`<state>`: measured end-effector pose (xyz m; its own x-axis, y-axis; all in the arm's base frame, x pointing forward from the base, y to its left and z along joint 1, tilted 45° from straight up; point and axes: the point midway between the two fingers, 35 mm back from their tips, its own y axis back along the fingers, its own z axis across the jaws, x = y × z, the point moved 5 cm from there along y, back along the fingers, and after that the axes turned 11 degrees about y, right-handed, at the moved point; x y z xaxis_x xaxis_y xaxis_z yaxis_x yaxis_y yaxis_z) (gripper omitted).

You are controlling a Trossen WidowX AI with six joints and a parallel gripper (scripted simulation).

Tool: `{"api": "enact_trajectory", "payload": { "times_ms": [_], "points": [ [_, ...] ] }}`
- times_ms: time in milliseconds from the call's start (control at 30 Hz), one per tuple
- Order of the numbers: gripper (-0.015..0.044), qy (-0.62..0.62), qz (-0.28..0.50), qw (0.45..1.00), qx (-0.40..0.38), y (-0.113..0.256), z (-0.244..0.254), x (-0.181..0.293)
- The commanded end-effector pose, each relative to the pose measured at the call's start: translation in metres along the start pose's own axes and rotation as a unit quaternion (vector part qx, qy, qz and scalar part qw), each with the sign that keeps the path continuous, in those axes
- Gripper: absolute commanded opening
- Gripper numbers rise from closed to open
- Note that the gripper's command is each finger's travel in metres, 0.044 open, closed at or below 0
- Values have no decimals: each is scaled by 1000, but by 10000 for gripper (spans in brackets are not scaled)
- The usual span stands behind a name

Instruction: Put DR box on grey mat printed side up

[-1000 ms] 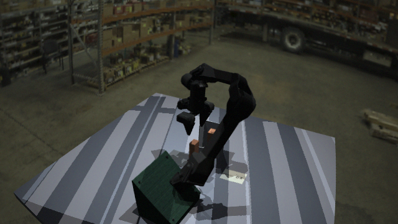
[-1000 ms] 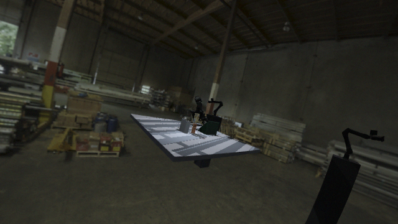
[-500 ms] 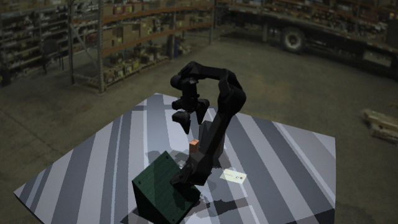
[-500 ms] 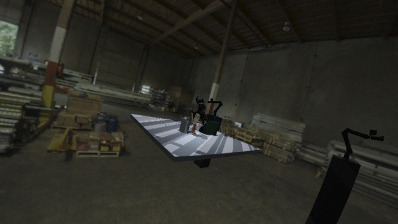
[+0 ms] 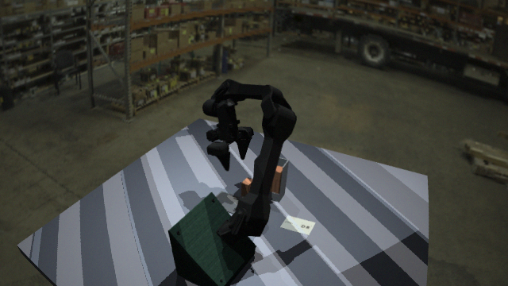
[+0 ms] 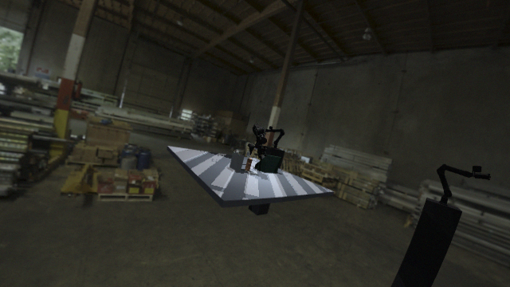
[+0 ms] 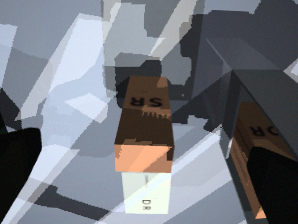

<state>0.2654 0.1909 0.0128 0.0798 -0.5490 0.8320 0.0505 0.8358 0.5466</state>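
Observation:
A brown-orange box [image 5: 246,187] [image 6: 249,164] [image 7: 145,125] stands upright outside the bin; its printed side reads SR in the wrist view. Its foot appears at the near edge of the grey mat [image 7: 122,40]. The grey bin [image 5: 283,187] [image 6: 236,161] [image 7: 275,85] stands beside it. Inside is at least one box [image 5: 277,180] [image 7: 255,137], its code ending in R; its first letter is partly hidden, and the arm and a finger hide more. My gripper [image 5: 235,164] [image 7: 147,148] is open and empty, raised above the table with the SR box below between its fingers in the wrist view.
A pale card [image 5: 298,225] [image 7: 146,192] marked DR lies on the striped table. A dark green wedge-shaped block [image 5: 206,234] [image 6: 269,163] stands close to the arm's base. The bin wall rises near my right finger in the wrist view.

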Motion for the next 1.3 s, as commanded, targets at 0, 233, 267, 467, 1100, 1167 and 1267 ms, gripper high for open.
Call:
{"api": "enact_trajectory", "payload": {
  "times_ms": [0, 233, 267, 467, 1100, 1167, 1267],
  "points": [
    [440, 1, 3, 1000, -3, 1, 1, -7],
    [440, 0, 13, 1000, -12, -8, -1, -11],
    [440, 0, 15, 1000, -13, -10, -1, -12],
    [440, 0, 26, 999, -23, -19, -3, -15],
    [440, -8, 47, 999, -22, -46, -4, -11],
    [440, -9, 49, 999, -21, -49, -3, -10],
    [440, -11, 52, 998, -19, -54, -3, -9]
  ]
}}
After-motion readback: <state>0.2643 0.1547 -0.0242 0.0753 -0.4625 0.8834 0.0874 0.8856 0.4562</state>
